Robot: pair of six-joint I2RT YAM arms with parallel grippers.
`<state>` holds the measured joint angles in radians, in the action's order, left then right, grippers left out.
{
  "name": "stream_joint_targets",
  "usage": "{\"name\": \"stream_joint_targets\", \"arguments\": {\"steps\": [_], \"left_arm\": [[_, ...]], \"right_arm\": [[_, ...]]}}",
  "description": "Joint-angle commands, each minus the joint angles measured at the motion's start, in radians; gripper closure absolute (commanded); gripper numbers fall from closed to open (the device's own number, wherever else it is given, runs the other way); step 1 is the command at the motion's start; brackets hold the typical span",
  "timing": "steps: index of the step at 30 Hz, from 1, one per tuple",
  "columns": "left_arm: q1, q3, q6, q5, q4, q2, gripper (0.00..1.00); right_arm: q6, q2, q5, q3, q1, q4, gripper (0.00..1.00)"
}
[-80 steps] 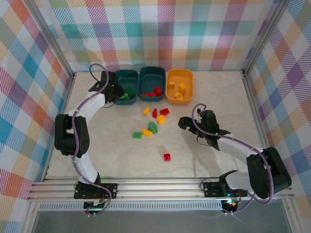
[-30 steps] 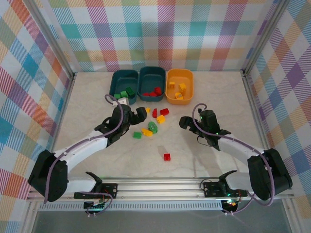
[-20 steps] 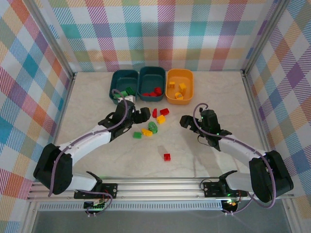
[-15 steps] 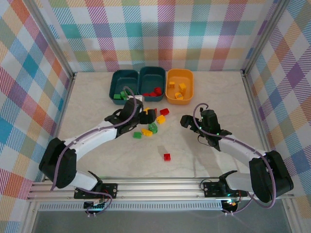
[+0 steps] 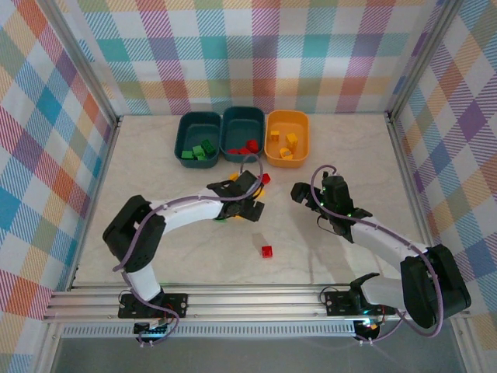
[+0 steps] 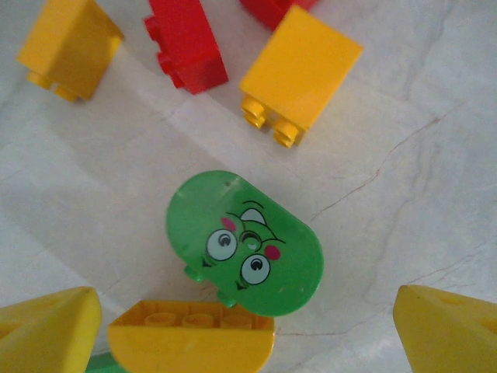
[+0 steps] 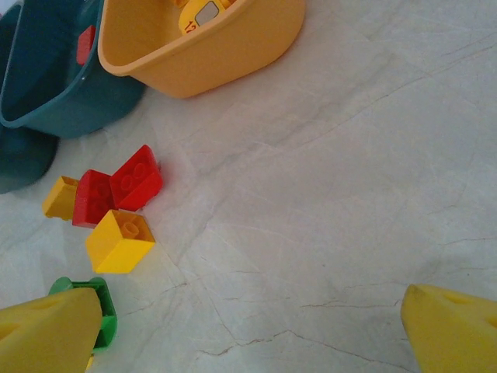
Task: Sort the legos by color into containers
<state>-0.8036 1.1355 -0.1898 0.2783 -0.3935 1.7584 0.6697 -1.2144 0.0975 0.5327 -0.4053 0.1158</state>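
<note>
Just beyond the wide-apart jaws of the left gripper (image 6: 247, 332), a red plastic brick (image 6: 273, 9) is cropped by the top edge. Between them, a yellow curved studded brick (image 6: 190, 342) runs off the bottom. One fingertip (image 7: 46, 330) of the right gripper (image 7: 252, 330) half hides a green plastic brick (image 7: 107, 315).

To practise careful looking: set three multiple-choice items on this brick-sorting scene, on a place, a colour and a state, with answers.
1. Where does the lone red brick lie?
A in the orange-yellow tub; B on the bare table, apart from the rest; C in a pincer.
2. What colour are the bricks in the leftmost teal tub?
A red; B yellow; C green.
3. How is the left pincer?
A shut on a red brick; B open above the green face brick; C shut on nothing.
Answers: 1 B, it sits alone on the tabletop; 2 C, green shows inside; 3 B, its yellow fingertips stand wide apart.
</note>
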Motion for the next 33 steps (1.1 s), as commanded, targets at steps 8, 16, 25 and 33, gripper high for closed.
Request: {"name": "stream_joint_targets", "arguments": {"steps": [8,16,25,33], "left_arm": [[0.015,0.081,0.146,0.066,0.021,0.109,0.06],[0.052,0.109,0.152,-0.023,0.026,0.188,0.17],[0.072,0.124,0.135,-0.070,0.011,0.221,0.24],[0.077,0.137,0.115,-0.057,-0.003,0.241,0.30]], "right_arm": [[-0.003,0.002,0.012,0.000,0.002,-0.011,0.01],[-0.009,0.025,0.028,-0.004,0.002,-0.022,0.01],[-0.011,0.038,0.027,-0.002,0.002,-0.031,0.01],[-0.009,0.071,0.030,-0.011,0.002,-0.037,0.01]]}}
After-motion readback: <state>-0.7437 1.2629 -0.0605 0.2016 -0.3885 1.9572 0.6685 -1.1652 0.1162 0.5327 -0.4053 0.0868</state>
